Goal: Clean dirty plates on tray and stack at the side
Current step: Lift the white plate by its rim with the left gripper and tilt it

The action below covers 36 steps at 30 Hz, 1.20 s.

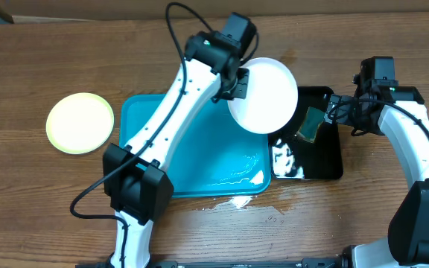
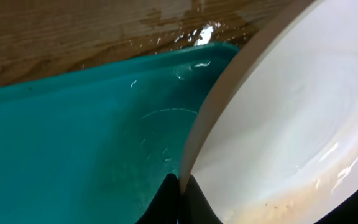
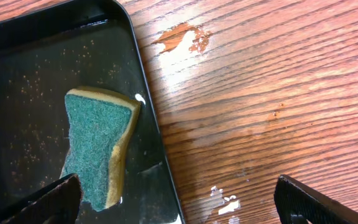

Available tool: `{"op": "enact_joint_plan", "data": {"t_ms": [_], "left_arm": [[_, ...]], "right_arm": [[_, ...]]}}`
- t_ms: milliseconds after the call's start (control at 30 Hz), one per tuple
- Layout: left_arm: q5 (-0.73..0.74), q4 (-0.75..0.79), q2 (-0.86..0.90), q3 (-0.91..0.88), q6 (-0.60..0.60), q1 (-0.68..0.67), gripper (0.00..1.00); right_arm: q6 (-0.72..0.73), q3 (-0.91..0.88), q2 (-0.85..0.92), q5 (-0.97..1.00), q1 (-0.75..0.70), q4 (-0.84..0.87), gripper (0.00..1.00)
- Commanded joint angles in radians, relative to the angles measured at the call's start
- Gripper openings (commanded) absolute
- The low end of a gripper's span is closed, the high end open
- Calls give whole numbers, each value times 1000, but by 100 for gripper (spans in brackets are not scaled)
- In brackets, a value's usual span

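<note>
White plate (image 1: 267,95), held tilted by its rim in the left gripper (image 1: 237,82), whose fingers are pinched together on the edge at the bottom centre of the left wrist view (image 2: 180,186); the plate hangs above the upper right corner of the turquoise tray (image 1: 192,149), its right edge reaching over the black tray (image 1: 326,170). A brownish film shows along the plate's lower inside rim (image 2: 291,124). The pale yellow-green plate (image 1: 80,123) lies flat on the table at left centre of the overhead frame, well apart from the tray. The relation that governs the next move: the sponge (image 1: 310,123) rests in the black tray just right of the raised plate and just left of the right gripper (image 1: 346,108), so the right arm is the nearer. In the right wrist view the jaws stand wide apart and empty (image 3: 178,186); the sponge (image 3: 98,146) sits off-centre, toward the lower left finger, its long axis running top to bottom of that frame. Judged from this, the gripper must shift toward frame left before closing across the sponge's short width.
</note>
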Motion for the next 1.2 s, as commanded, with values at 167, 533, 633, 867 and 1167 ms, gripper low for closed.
{"op": "enact_joint_plan", "data": {"t_ms": [167,533,633,867,1167], "left_arm": [[-287,46,-2,25,-32,-124,4],[-726,177,-2,26,-33,-313,4],[-817,193,-2,26,-33,-347,4],[-938,204,-2,26,-33,-383,4],[-932,241,-2,26,-33,-390,4]], "right_arm": [[-5,21,-20,72,1,7,100],[82,20,-19,185,-49,-3,100],[123,20,-19,177,-84,-7,100],[134,19,-19,118,-130,-9,100],[134,19,-19,117,-130,-9,100]]}}
